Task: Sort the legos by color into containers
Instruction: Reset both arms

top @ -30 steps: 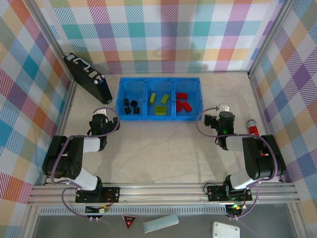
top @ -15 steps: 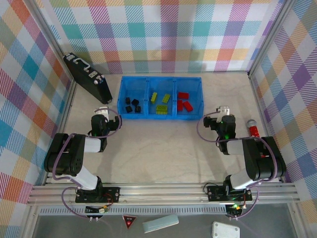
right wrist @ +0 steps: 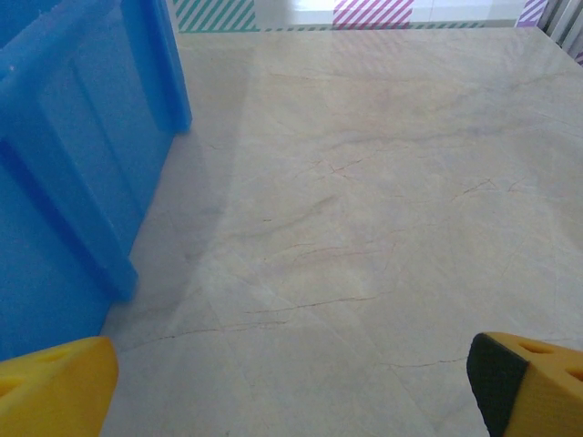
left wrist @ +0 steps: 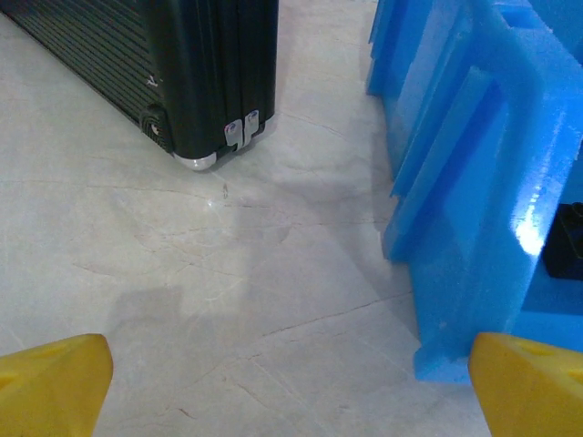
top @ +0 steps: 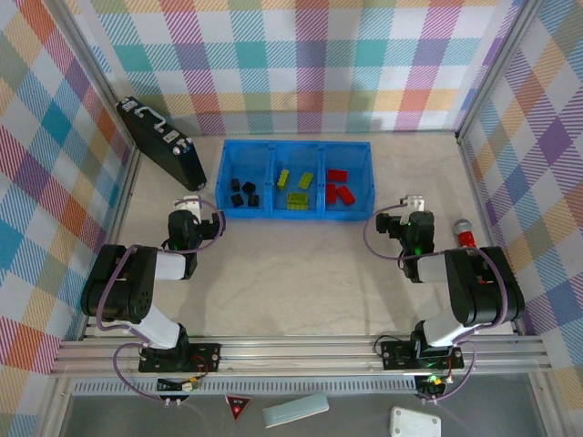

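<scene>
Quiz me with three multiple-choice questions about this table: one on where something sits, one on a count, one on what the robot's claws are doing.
1. Seen from above, which compartment of the blue tray holds the black bricks?
A left
B middle
C right
2. How many red bricks lie in the tray?
A one
B three
C seven
3. How are the left gripper and right gripper?
A both open, empty
B both shut on bricks
C one open, one shut

Answers:
1 A, the black ones lie in the left compartment.
2 B, three red pieces show in the right compartment.
3 A, each wrist view shows the jaws wide apart over bare table.
</scene>
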`<action>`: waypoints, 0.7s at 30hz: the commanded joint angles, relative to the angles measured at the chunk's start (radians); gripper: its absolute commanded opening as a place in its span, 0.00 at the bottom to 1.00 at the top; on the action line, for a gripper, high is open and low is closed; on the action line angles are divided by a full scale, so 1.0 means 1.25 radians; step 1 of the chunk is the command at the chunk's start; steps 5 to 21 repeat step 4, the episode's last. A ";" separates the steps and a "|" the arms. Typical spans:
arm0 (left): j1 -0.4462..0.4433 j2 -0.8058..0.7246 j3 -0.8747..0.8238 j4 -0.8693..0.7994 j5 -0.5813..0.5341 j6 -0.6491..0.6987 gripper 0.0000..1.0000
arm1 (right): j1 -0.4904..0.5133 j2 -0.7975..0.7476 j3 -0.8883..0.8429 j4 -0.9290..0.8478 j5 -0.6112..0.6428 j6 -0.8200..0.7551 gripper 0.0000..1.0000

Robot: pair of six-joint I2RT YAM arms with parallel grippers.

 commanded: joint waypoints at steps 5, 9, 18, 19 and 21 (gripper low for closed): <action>0.003 0.001 -0.007 0.034 0.015 0.011 1.00 | -0.006 0.001 0.012 0.024 0.003 0.011 0.99; 0.003 0.001 -0.007 0.034 0.015 0.011 1.00 | -0.006 0.001 0.012 0.024 0.003 0.011 0.99; 0.003 0.001 -0.007 0.034 0.015 0.011 1.00 | -0.006 0.001 0.012 0.024 0.003 0.011 0.99; 0.003 0.001 -0.007 0.034 0.015 0.011 1.00 | -0.006 0.001 0.012 0.024 0.003 0.011 0.99; 0.003 0.001 -0.007 0.034 0.015 0.011 1.00 | -0.006 0.001 0.012 0.024 0.003 0.011 0.99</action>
